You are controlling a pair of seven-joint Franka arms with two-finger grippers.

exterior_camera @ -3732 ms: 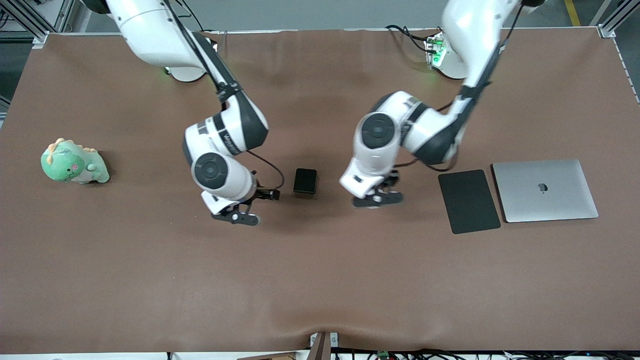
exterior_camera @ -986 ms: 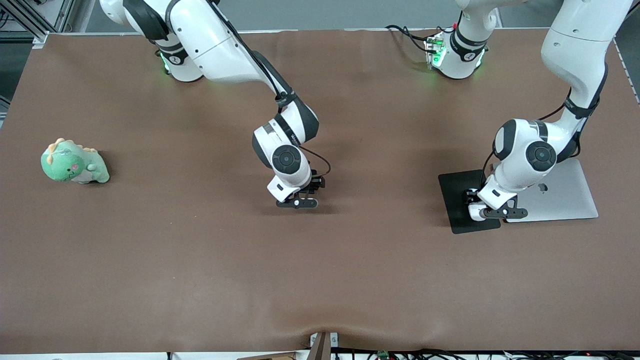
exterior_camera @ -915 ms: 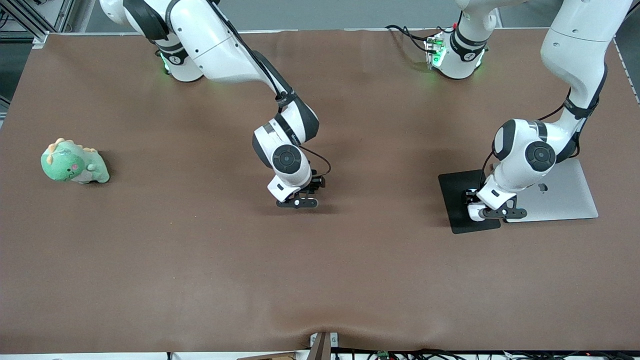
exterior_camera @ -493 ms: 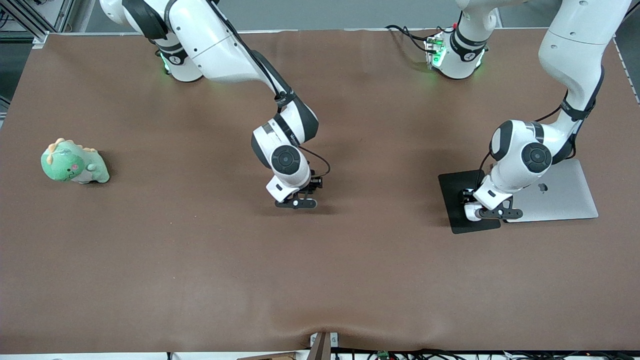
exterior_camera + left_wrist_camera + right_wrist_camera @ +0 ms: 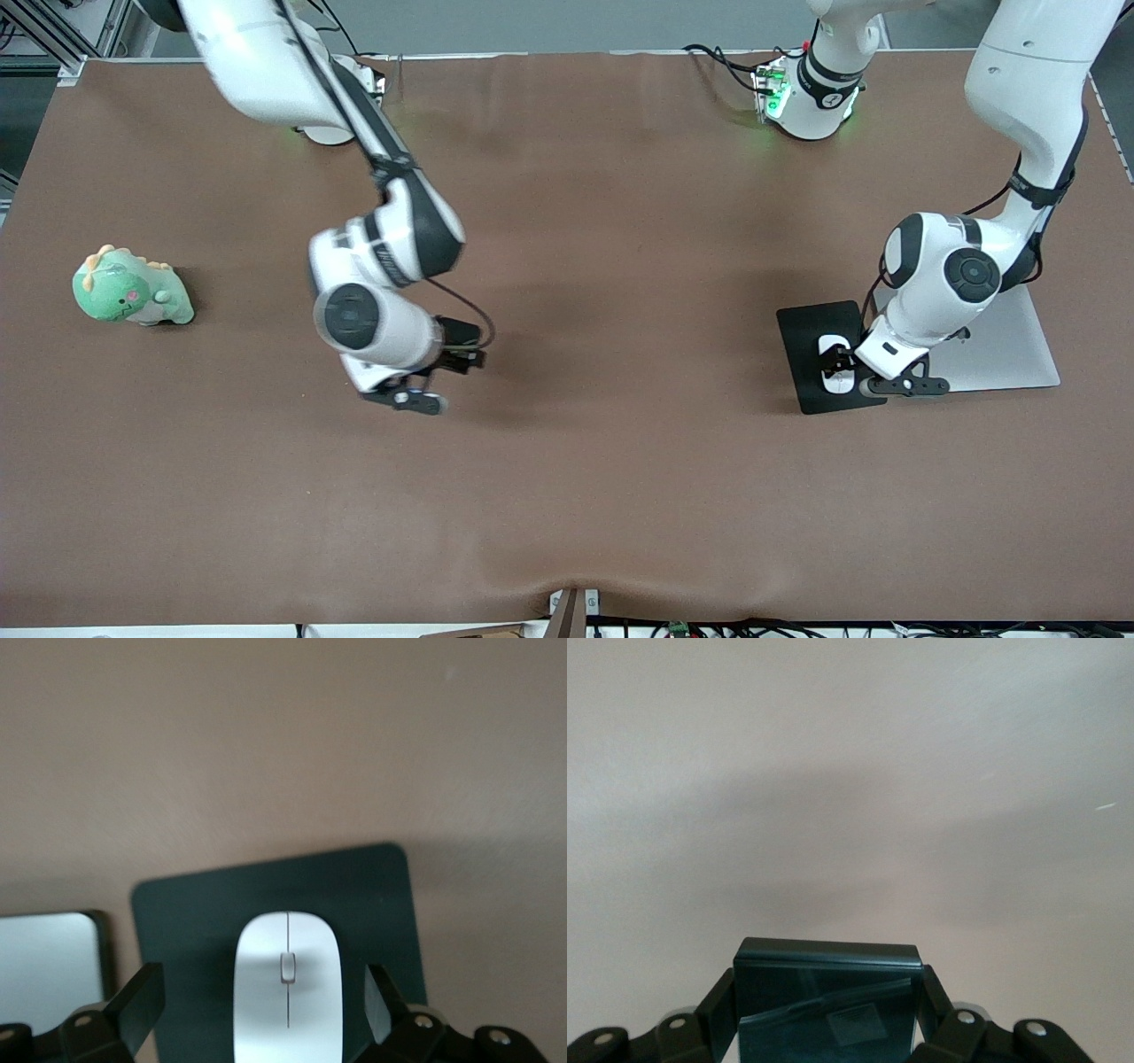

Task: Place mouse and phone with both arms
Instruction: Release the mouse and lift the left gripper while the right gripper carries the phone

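Left gripper [image 5: 266, 1028] fingers spread apart around the mouse [image 5: 288, 985] on the black pad [image 5: 186, 912]; lifting could nudge it. Right gripper [image 5: 827, 1019] clamps the phone [image 5: 827, 1005], seemingly by its edges, so it may slip well short of the pad.

Glossy white mouse [image 5: 287, 983]; matt black pad [image 5: 354, 895]; glossy phone [image 5: 826, 1010].

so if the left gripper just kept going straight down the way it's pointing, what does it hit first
Probably the mouse: it lies on the black pad between the open left gripper's fingers, so the fingertips may reach the pad beside it.

No legible txt, labels or nos. anywhere.
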